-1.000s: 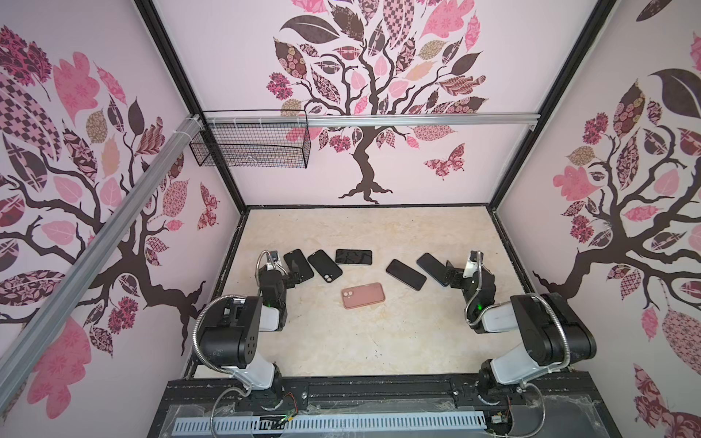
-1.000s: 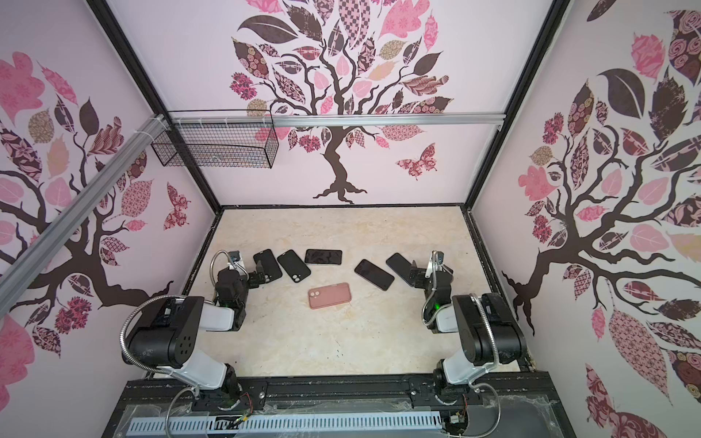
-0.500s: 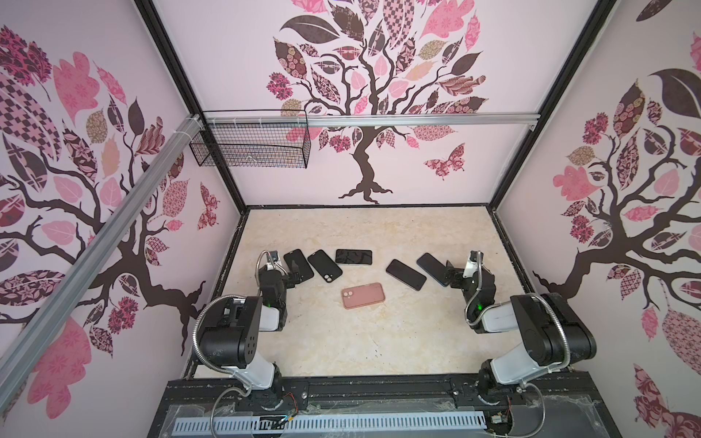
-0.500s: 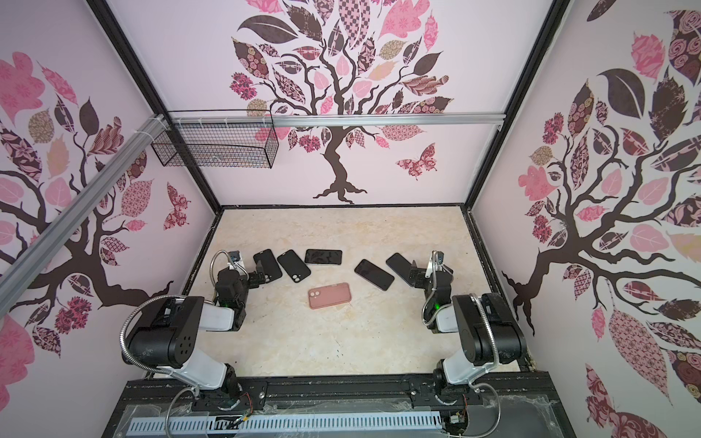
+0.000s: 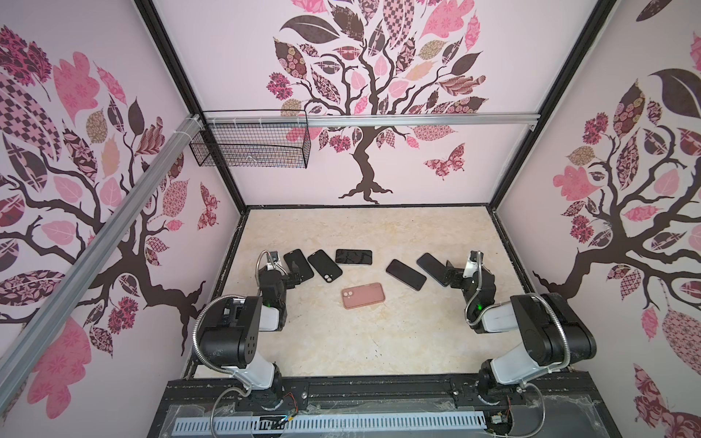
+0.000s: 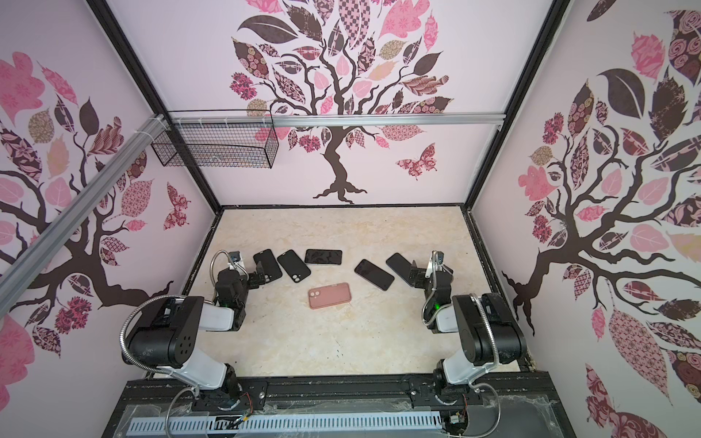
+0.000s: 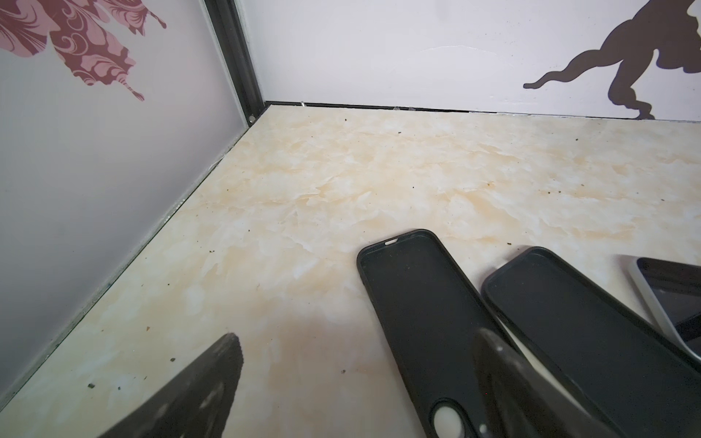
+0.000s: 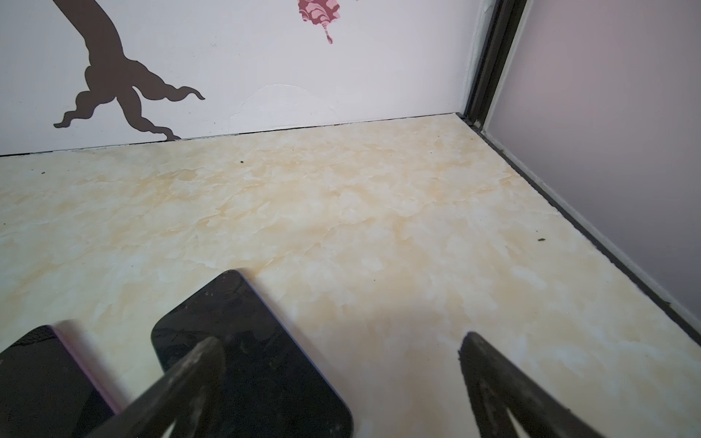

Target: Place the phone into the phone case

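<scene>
Nothing has shifted over the past second; arms and objects lie as they did.

In both top views the beige marble-patterned table [image 5: 379,341] carries six flat things in a loose arc. Two are matte black rubbery phone cases at the left, hollow sides up: the outer black case [image 5: 298,265] and the inner black case [image 5: 324,266]. Three are glossy black slab phones, screens up: the silver-edged phone [image 5: 353,257] beside the cases, the middle phone [image 5: 406,274] and the rightmost phone [image 5: 430,267]. One salmon-pink case [image 5: 363,295] lies back up, nearer the arms; whether a phone sits inside cannot be told. A black wire basket [image 5: 250,146] hangs from the rail at the back left corner, its contents not discernible. The left gripper [image 5: 294,277] sits low at the outer black case, the right gripper [image 5: 451,273] at the rightmost phone.

From the left wrist, both black cases show only bare lining. The left gripper's jaws stand wide apart, gripping nothing, with one finger [image 7: 523,390] over the outer black case's edge.

From the right wrist, the right gripper's jaws are likewise spread. One finger [image 8: 182,379] is above the rightmost phone, and the middle phone lies beside it.
</scene>
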Controlling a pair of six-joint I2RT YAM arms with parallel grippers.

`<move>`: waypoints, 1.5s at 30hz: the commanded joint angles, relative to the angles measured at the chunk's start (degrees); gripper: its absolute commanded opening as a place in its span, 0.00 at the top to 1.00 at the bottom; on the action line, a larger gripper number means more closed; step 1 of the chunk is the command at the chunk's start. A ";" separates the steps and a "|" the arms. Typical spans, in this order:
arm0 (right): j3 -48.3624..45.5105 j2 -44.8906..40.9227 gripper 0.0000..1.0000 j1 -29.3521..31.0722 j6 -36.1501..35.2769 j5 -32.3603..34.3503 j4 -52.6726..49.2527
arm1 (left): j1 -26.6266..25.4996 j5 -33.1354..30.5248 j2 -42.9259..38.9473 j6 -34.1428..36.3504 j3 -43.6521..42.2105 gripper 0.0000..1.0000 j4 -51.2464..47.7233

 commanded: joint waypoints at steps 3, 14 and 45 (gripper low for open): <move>1.13 0.01 0.00 0.14 0.25 -0.32 1.28 | 0.28 0.48 -0.33 0.15 1.65 0.03 0.90; 0.89 -0.04 0.00 0.14 0.24 -0.21 1.52 | 0.27 -0.10 -0.48 0.03 1.45 0.03 1.29; 20.11 -26.85 0.00 2.09 7.32 -12.21 -59.10 | -11.80 -1.69 -33.12 -21.91 25.47 0.03 -68.16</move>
